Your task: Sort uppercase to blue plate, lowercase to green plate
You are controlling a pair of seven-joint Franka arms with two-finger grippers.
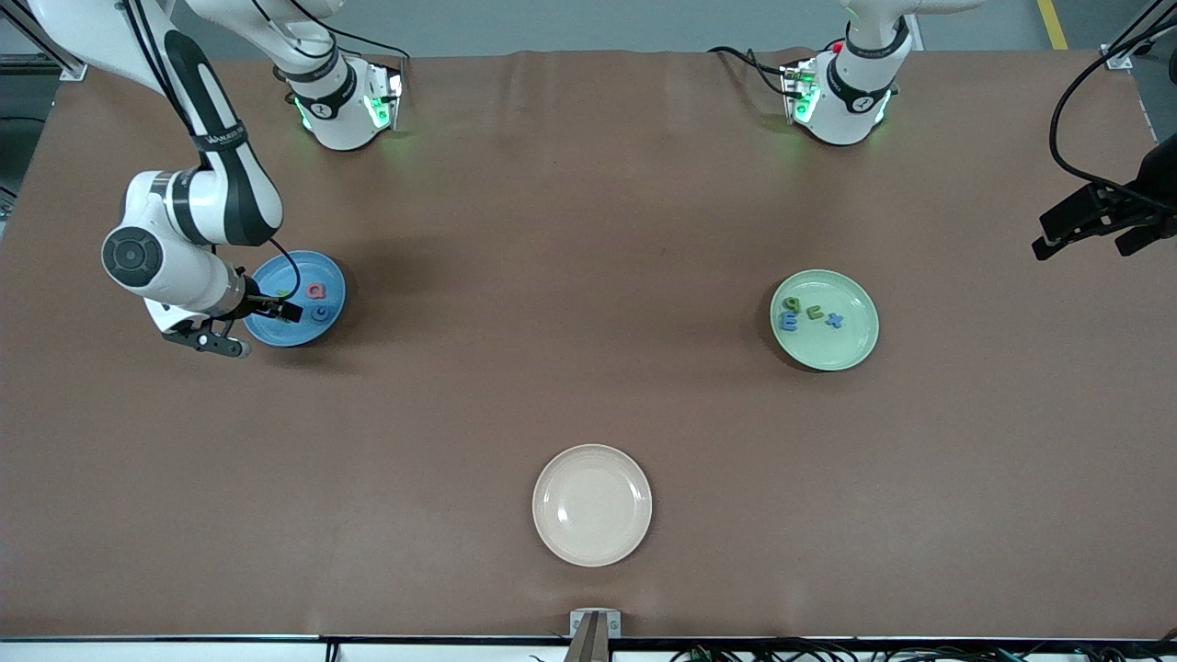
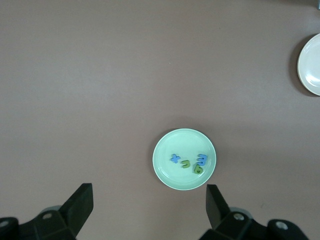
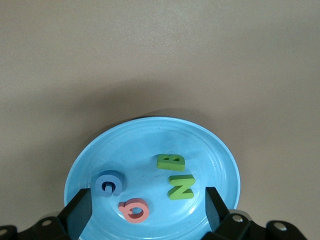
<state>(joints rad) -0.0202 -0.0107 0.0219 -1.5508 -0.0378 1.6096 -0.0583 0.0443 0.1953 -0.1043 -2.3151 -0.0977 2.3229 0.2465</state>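
Brown bench cloth (image 1: 570, 276) fills the front view, with three plates on it. At middle left of that frame sits the blue plate (image 1: 336, 276); the right wrist view shows all four uppercase letters lying flat in it: G (image 3: 108, 183), Q (image 3: 135, 210), N (image 3: 181, 187) and B (image 3: 171, 161), none touching another. The right gripper (image 3: 147, 212) hangs low over this plate's rim, jaws wide and holding nothing, the letters lying between and just past its fingers (image 3: 77, 212).

At middle right of the front view lies the green plate (image 1: 851, 345), holding the lowercase letters: x (image 2: 174, 158), u (image 2: 186, 164), m (image 2: 202, 159) and the a-like one (image 2: 198, 170), clustered close. The left gripper (image 2: 149, 210) waits high over the bench, jaws wide and empty.

Low in the centre rests a cream plate (image 1: 592, 505), bare.
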